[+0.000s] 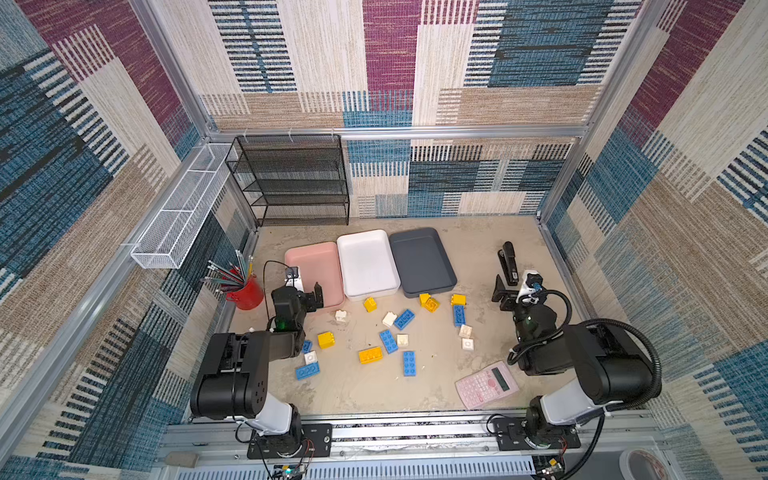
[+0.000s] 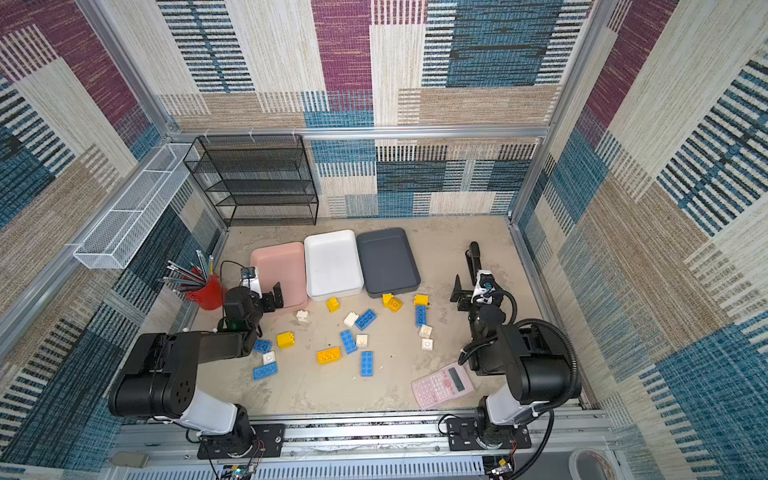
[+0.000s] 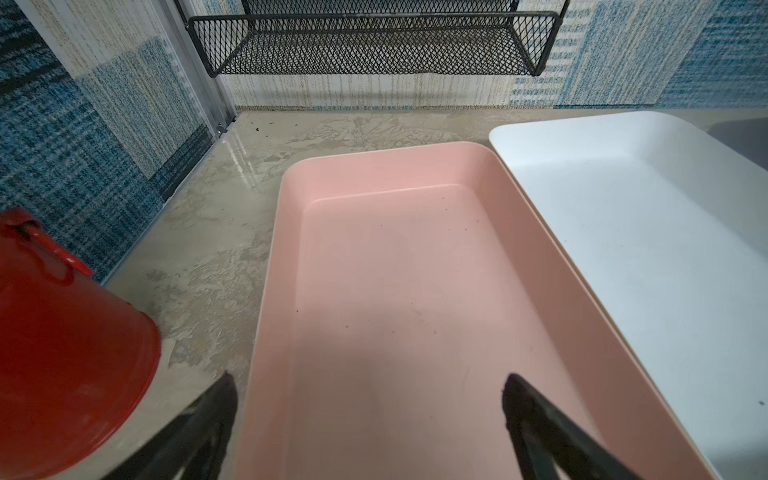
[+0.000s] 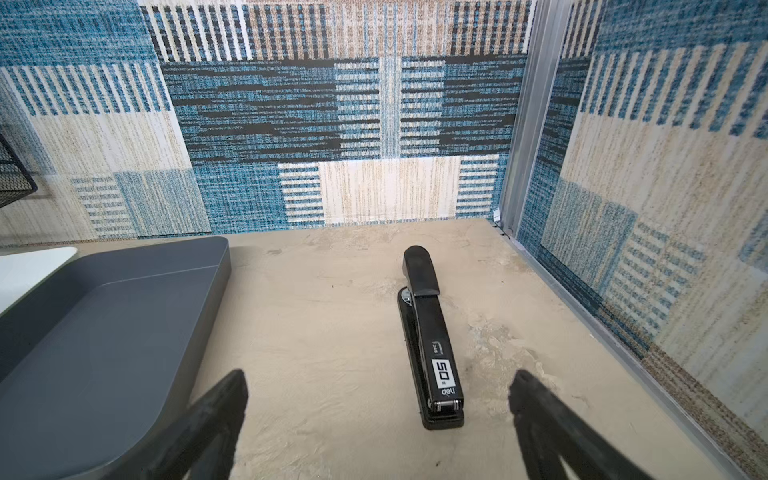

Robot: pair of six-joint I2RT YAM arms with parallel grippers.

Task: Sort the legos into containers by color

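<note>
Several legos lie loose on the table in both top views: blue flat bricks (image 1: 388, 341), yellow chunky ones (image 1: 370, 355) and small white cubes (image 1: 389, 318). Behind them stand three empty containers side by side: a pink tray (image 1: 316, 257), a white tray (image 1: 365, 262) and a dark grey tray (image 1: 419, 257). My left gripper (image 1: 305, 291) hangs open over the near end of the pink tray (image 3: 415, 270), nothing between its fingers (image 3: 368, 376). Right of the grey tray (image 4: 104, 332), my right gripper (image 1: 512, 289) stands open and empty (image 4: 379, 372).
A red pencil cup (image 1: 245, 293) stands close to the left of my left gripper. A black stapler (image 4: 432, 332) lies just ahead of my right gripper. A pink calculator (image 1: 486, 384) lies front right. A black mesh shelf (image 1: 291, 183) and a white wire basket (image 1: 183, 208) sit at the back left.
</note>
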